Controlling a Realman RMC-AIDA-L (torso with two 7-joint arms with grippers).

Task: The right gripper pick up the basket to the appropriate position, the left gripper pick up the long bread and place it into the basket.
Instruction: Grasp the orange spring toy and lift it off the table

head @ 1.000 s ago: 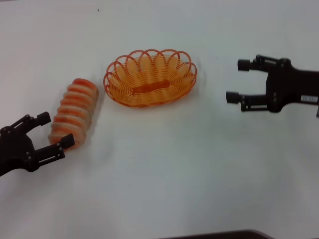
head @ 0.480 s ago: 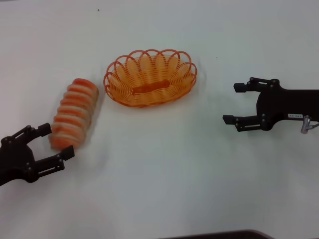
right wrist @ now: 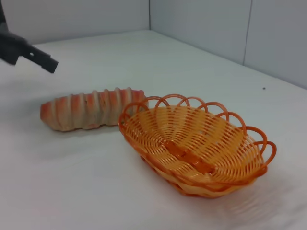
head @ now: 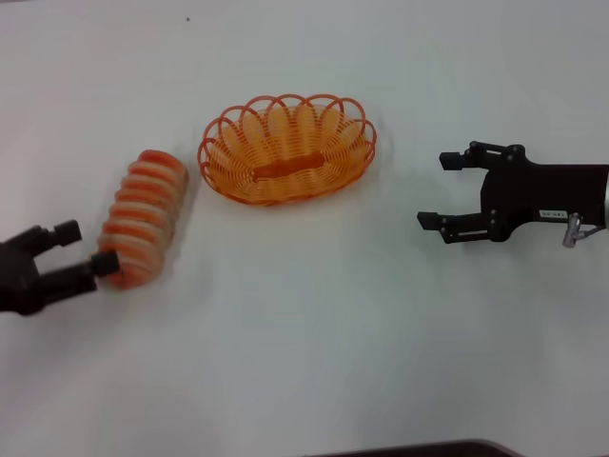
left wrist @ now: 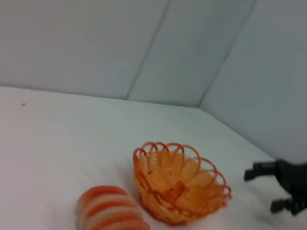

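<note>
The orange wire basket (head: pixel 285 148) stands empty at the back middle of the table. It also shows in the left wrist view (left wrist: pixel 180 189) and the right wrist view (right wrist: pixel 192 143). The striped long bread (head: pixel 143 217) lies to the basket's left, apart from it, and shows in both wrist views (left wrist: pixel 110 211) (right wrist: pixel 91 109). My left gripper (head: pixel 88 248) is open at the bread's near end, with one fingertip (head: pixel 105 264) close against it. My right gripper (head: pixel 436 190) is open and empty, right of the basket with a gap between them, and also shows in the left wrist view (left wrist: pixel 263 190).
The white table (head: pixel 314 343) has bare surface in front of the basket and between the two arms. A dark edge (head: pixel 419 449) shows at the near side. Pale walls (left wrist: pixel 144 48) stand behind the table.
My right gripper has come nearer and slightly left, toward the basket's right side. My left gripper shifted slightly left at the bread's near end. Basket and bread have not moved.
</note>
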